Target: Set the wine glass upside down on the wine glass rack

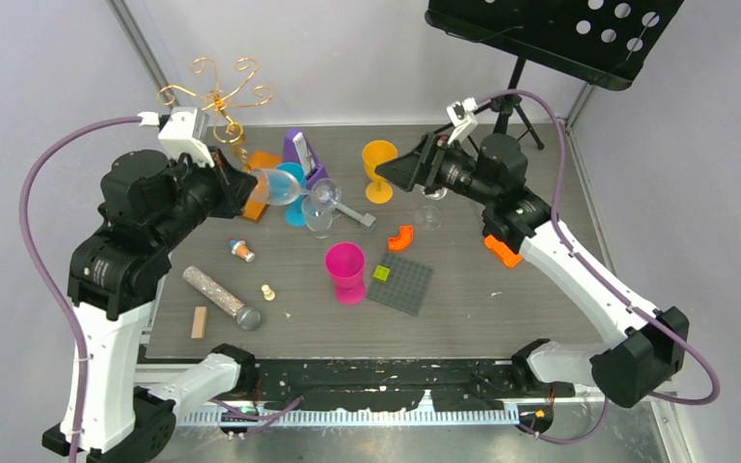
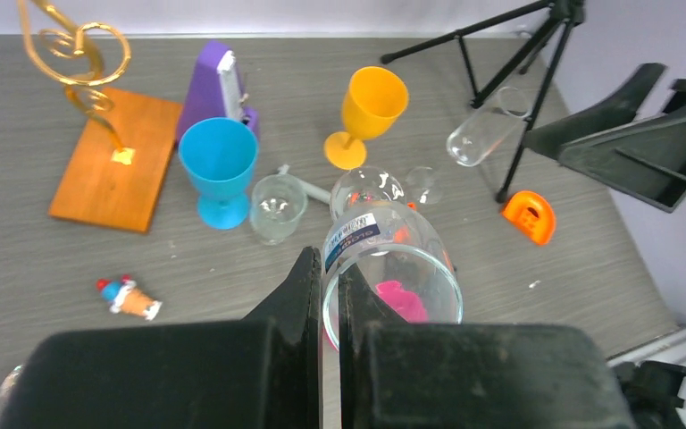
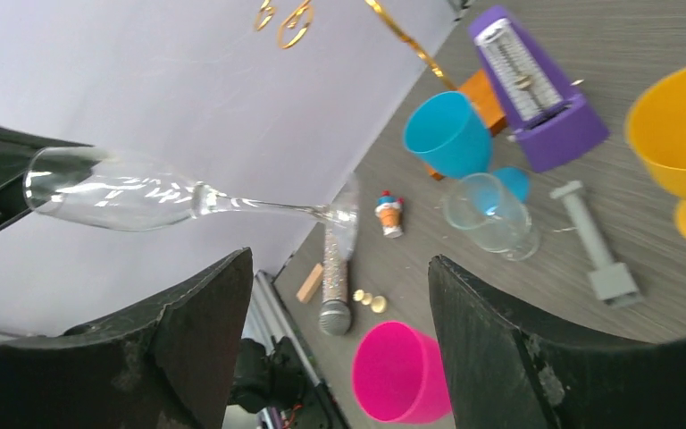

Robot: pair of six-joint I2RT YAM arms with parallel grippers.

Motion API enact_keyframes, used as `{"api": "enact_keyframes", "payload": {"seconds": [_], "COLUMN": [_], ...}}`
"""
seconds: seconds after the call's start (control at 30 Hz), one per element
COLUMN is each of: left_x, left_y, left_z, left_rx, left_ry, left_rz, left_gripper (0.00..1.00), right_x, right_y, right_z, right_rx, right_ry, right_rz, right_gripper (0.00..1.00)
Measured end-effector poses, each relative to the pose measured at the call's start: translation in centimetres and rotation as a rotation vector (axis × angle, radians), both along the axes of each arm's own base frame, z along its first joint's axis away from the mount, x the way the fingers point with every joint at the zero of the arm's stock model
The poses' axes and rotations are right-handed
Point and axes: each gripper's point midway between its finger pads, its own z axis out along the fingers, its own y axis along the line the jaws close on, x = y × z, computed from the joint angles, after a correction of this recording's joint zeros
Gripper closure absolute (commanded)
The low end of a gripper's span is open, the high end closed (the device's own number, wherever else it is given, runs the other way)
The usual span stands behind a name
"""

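1. Left pincer [image 1: 249,189], in the top view, pressed together on the bowl of the wine glass [image 1: 280,188]. Glass held on its side in the air, foot toward the middle of the table [image 1: 502,309], near the wine glass rack [image 1: 217,95] at the far left. Right pincer [image 1: 400,174] spread and empty, well apart on the other side. Judged to be the carry step: glass lifted, not yet hung.

2. Left wrist view: left pincer [image 2: 330,277] shut tight, apparently on the rim wall of the wine glass [image 2: 393,268]. Clear bowl with a printed label [image 2: 353,228], stem and foot pointing away from the camera. Wine glass rack [image 2: 71,54], thin gold wire scrolls over an orange base, up at the left and off the glass's line.

3. Right wrist view: right pincer [image 3: 339,264] wide apart with nothing between its fingers [image 3: 188,349]. Wine glass [image 3: 125,192] seen lengthwise: long clear bowl, thin stem, round foot, lying level above the table. Gold curls of the wine glass rack [image 3: 286,18] at the top edge. Next move, by judgement: a handover of the glass to the right pincer. Little margin likely with wire and stem so thin.
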Motion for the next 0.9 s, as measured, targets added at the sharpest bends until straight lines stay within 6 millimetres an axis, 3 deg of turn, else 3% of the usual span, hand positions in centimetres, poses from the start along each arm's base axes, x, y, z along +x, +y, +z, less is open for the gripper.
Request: {"api": "enact_keyframes", "payload": {"seconds": [0.1, 0.2, 0.4, 0.53, 0.73, 0.9], "left_x": [0.2, 0.6, 1.0, 1.2, 1.5, 1.8], "left_y": [-1.0, -1.8, -2.9, -3.3, -3.7, -4.0], "left_z": [0.3, 0.3, 0.9, 1.4, 2.3, 2.6], "left_rx": [-0.045, -0.083, -0.139, -0.158, -0.181, -0.191], "left_ry": [-0.008, -0.010, -0.028, -0.049, -0.079, -0.089], "left_rz": [-0.033, -0.057, -0.087, -0.099, -0.116, -0.123], "left_gripper": [1.00, 1.00, 1.00, 1.00, 1.00, 1.00], "right_x": [-0.6, 0.1, 1.4, 0.9, 0.1, -0.1], "right_y": [1.9, 2.8, 4.7, 6.2, 7.5, 7.8], "right_z": [0.8, 0.4, -2.9, -4.7, -4.1, -3.5], "right_rx": [0.025, 0.042, 0.037, 0.019, 0.027, 0.040], "right_ry": [0.004, 0.046, 0.178, 0.243, 0.247, 0.242], "right_rz": [0.047, 0.048, 0.067, 0.110, 0.168, 0.190], "right_gripper": [0.29, 0.34, 0.35, 0.38, 0.47, 0.64]}}
